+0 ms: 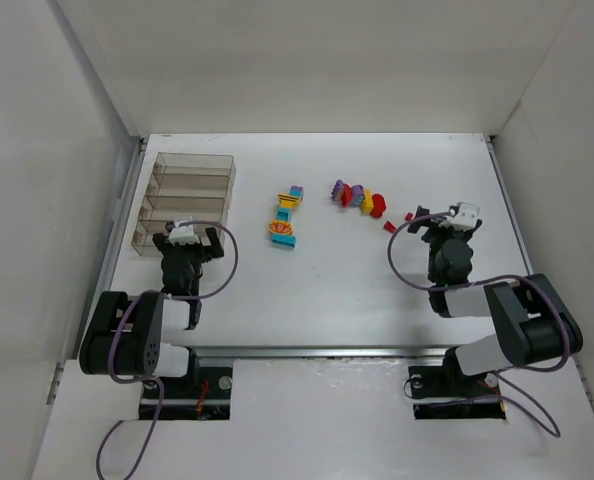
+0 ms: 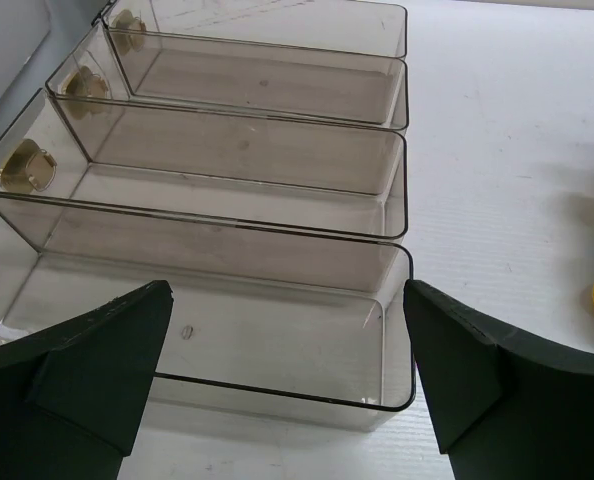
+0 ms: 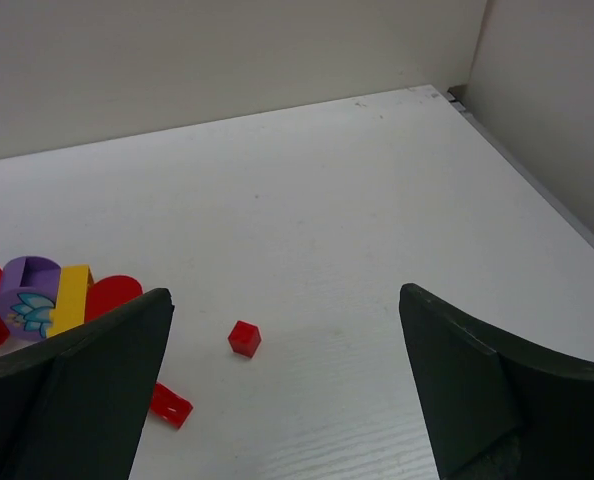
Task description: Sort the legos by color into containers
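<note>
No text, label or number is legible anywhere

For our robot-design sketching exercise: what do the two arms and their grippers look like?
The left arm and right arm are black with white link sections and looping purple cables. Left gripper and right gripper each have two dark wedge-shaped fingers.

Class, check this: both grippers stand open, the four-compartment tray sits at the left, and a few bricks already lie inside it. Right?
No. The tray is empty, as the left wrist view shows; the bricks all lie on the table. The rest stands.
</note>
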